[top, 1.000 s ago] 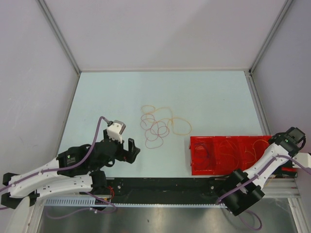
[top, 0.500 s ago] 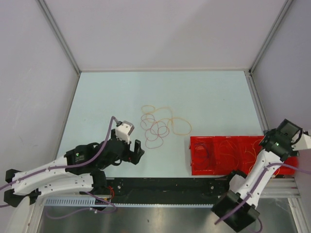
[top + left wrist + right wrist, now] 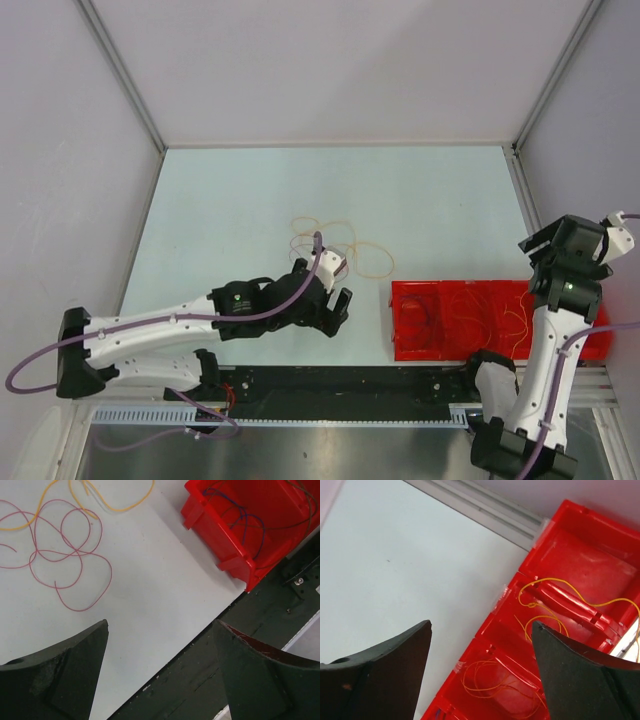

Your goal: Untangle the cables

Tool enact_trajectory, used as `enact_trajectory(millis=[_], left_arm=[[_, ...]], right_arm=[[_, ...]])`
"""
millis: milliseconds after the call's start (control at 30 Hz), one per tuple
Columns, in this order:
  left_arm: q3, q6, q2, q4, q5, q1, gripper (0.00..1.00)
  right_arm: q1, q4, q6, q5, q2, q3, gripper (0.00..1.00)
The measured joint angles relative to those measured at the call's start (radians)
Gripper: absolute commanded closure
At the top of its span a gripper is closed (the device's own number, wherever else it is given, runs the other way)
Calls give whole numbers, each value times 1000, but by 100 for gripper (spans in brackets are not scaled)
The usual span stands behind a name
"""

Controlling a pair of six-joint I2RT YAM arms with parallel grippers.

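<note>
Pickup of one loop looks to be the step in hand: the left jaws hang spread and empty at the near edge of the cables, a loose knot of thread-thin red, orange and yellow rings mid-tabletop. The next move calls for pinching a single strand. The right jaws, spread and empty, hover over the red tray at right, which holds a few strands.

The table has a pale, slightly bluish white top, matt and lit by soft, even light. Three plain lilac-grey walls close it in: a back wall, a left wall and a right wall. Aluminium bars run along the corners. At the near edge lies a black rail, and below it a grey metal sheet.
</note>
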Motion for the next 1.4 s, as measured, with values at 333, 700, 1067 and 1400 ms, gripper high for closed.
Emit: enact_trajectory(millis=[333,700,1067,1400], left_arm=[[-41,-5,-200,-89,-23,-1,9],[-123,-21,-350,-188,-113,-1,9],[-135,-17,-377,-190,-145,-1,9],[-137,-17,-401,-188,-159,-1,9]], right_arm=[[-80,63,28,-257,58,-226,61],[43,46,233,-116,6,-284,100],[132,139,329,-9,143,-354,100],[218,300,375,-2,288,-380,100]])
